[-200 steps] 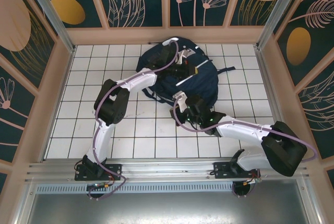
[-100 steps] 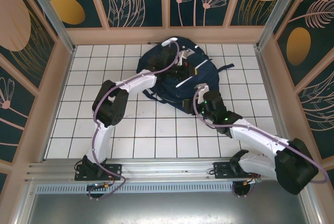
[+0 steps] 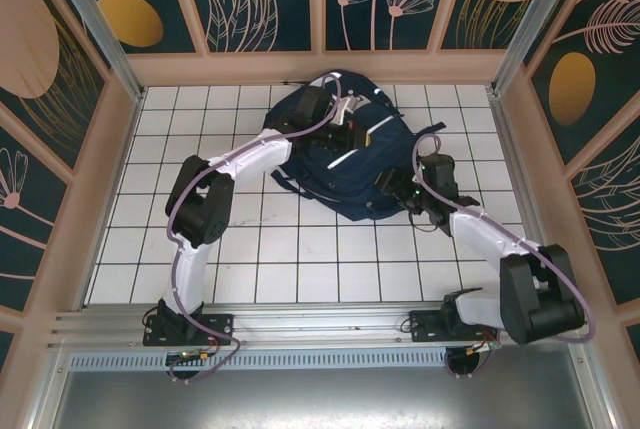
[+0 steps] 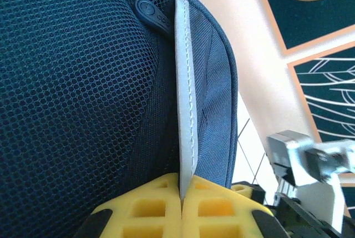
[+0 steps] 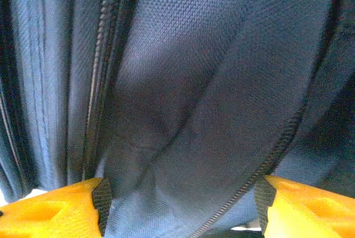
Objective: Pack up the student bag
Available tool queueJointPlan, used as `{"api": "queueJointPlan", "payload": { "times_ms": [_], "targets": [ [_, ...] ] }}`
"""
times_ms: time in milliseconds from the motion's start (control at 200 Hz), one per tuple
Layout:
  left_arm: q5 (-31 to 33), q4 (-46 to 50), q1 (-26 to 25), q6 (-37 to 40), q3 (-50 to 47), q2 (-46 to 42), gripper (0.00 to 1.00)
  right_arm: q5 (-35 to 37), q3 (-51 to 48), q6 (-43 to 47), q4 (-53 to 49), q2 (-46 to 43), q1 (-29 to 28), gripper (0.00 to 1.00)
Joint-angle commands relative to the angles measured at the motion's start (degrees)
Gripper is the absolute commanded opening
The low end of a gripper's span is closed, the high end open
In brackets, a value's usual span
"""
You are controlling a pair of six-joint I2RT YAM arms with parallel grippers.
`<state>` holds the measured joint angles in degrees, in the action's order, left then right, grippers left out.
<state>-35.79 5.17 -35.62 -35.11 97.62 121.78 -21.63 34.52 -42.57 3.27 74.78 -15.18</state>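
Gripped the white reflective stripe (image 4: 186, 99) of the student bag (image 3: 350, 164) in the tightly pinched left gripper (image 4: 181, 193), on the bag's far side. Lay centre-back on the white tiled table (image 3: 250, 249), long axis roughly far-left to near-right, between both grippers. Met the bag's near-right edge with the right gripper (image 5: 180, 207), yellow fingers (image 5: 50, 213) spread wide, unclenched, either side of navy fabric. Could not make out the bag's top end under the left arm.

A white tiled top (image 3: 300, 249) with dark grout is lying under even light. Tan-framed walls (image 3: 160, 4) are standing around it, showing dark teal panels with orange discs and pale leaf outlines. A metal rail (image 3: 320, 324) is running along the near edge, and a grey sheet (image 3: 320, 394), possibly metal, is lying below it.
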Motion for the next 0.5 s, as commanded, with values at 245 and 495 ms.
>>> {"api": "queueJointPlan", "payload": {
  "times_ms": [245, 495],
  "targets": [
    [-1.7, 2.9, 0.5, 3.4, 1.6, -4.0, 0.00, 1.9, 12.4, -2.0, -9.2, -3.2, -1.5, 0.57],
    [-4.0, 0.1, 2.6, -0.2, 2.5, -4.8, 0.00, 3.6, 16.8, 3.2, -20.6, -6.3, -1.7, 0.53]
  ]
}}
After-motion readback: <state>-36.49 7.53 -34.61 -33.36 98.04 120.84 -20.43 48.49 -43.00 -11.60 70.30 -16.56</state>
